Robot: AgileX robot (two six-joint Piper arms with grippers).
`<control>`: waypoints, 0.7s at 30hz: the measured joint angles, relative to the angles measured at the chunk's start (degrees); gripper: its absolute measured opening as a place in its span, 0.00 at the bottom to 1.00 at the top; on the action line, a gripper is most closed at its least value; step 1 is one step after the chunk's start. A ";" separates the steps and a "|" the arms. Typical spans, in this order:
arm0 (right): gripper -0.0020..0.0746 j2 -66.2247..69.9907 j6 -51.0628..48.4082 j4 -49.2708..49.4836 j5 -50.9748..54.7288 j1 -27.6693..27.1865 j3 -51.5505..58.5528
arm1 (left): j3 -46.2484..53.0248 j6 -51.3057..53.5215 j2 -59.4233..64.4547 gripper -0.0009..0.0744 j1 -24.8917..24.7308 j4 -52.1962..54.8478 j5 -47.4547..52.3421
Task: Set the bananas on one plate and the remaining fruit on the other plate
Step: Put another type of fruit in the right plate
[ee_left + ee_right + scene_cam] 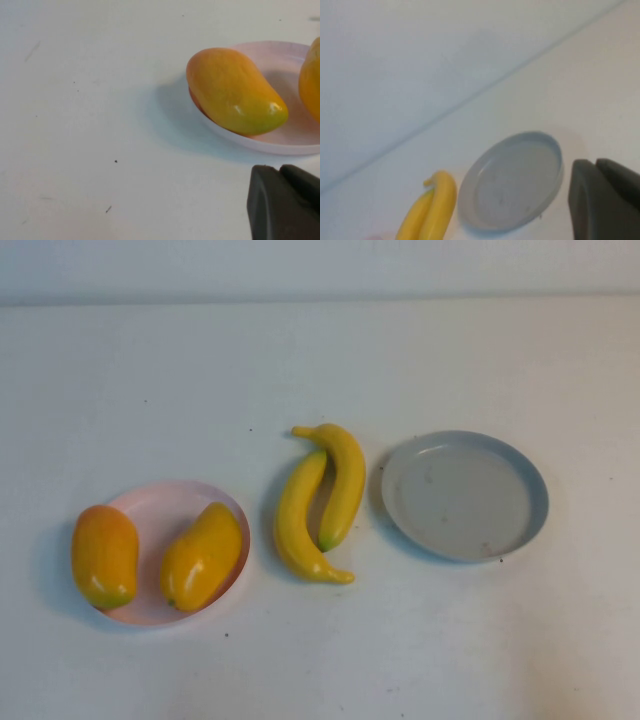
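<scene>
White table (320, 350): two bananas (320, 502), two mangoes (160, 555), two plates (465, 495).

Two long curved yellow plastic bananas (320, 502), two plump glossy yellow-orange mango-like fruits (203, 555), one round grey-blue plate (520, 475), one round pale pink plate (160, 502).

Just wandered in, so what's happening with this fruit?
Nothing is being handled right now. Two mangoes sit on the pink plate, one hanging over its rim. Two bananas lie on the table beside the empty grey plate. The left gripper and right gripper are both shut and hold nothing.
</scene>
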 joint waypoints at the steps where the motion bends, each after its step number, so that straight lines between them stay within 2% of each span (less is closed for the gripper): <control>1: 0.00 1.17 0.00 0.00 2.72 0.00 -1.59 | 0.00 0.00 0.00 0.01 0.00 0.00 0.00; 9: 0.00 21.04 -9.46 -0.22 25.21 0.00 -18.01 | 0.00 0.00 0.00 0.01 0.00 0.00 0.00; 18: 0.00 46.41 -20.89 0.76 34.41 0.00 -34.94 | 0.00 0.00 0.00 0.01 0.00 0.00 0.00; 21: 0.00 54.21 -22.60 1.59 35.15 2.16 -40.22 | 0.00 0.00 0.00 0.01 0.00 0.00 0.00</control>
